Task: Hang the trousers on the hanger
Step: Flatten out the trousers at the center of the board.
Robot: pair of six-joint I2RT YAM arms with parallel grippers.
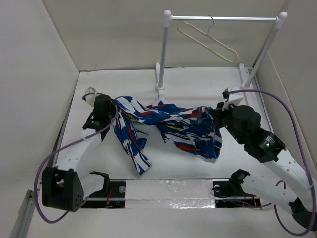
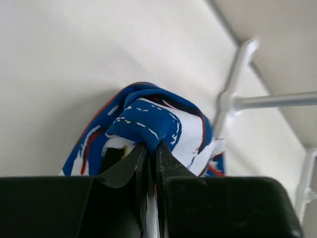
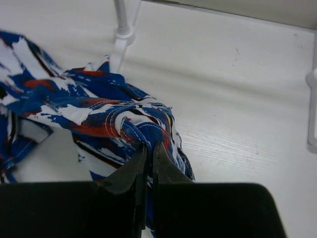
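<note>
Roughly mid-table, the trousers (image 1: 168, 124) are lying in a crumpled band running L to R between the two arms, w/ one leg trailing toward the near edge. The table (image 1: 198, 82) is showing bare white surface behind the cloth, up to the rail stand (image 1: 163, 54) at the back. White side walls (image 1: 34, 74) are boxing in both flanks.

The hanger (image 1: 205, 37) is hanging tilted by its hook from the stand's top bar, well apart from the trousers. It's a slim cream triangle outline, and the stand is smooth white tube. The fabric is looking soft and thin: royal blue w/ white, red and black streaks, bunching into folds.

The left end effector (image 2: 151, 148) is clenching a stitched fold at the trousers' left end. Its wrist cam is showing white dashed stitching that the top view isn't resolving. The right end effector (image 3: 150, 151) is pinching a bunched fold at the right end. Its cam is showing cloth resting on the table and reaching near the stand's post foot.
</note>
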